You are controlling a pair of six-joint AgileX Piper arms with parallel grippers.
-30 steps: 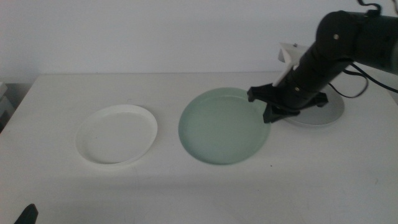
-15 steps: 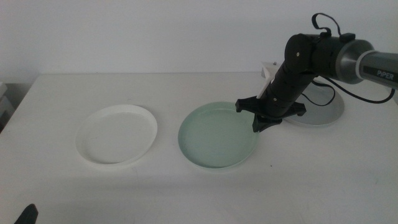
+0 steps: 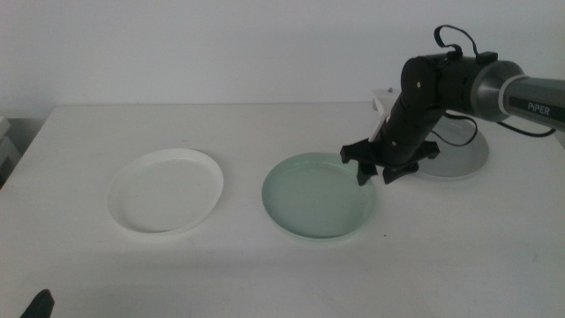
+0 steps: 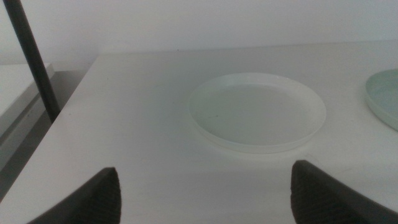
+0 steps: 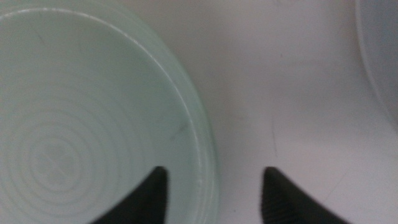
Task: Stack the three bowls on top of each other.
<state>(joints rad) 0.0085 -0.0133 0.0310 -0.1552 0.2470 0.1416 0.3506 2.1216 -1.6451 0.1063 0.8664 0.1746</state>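
I see the right gripper (image 3: 378,170) open, jaws straddling the mint bowl's (image 3: 319,195) far right rim, nothing held; the smooth bowl lies flat mid-table. White bowl (image 3: 165,190) left, grey bowl (image 3: 461,157) far right behind the arm. Left gripper (image 4: 205,190) waits near the front edge, jaws wide.

Mint bowl (image 5: 74,124): smooth, faint concentric rings. White bowl (image 4: 258,111): matt plastic look. Table (image 3: 265,274): matt white.

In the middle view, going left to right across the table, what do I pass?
White bowl → pale mint green bowl → right gripper, jaws open astride the mint bowl's right rim → grey bowl, partly hidden behind the arm.
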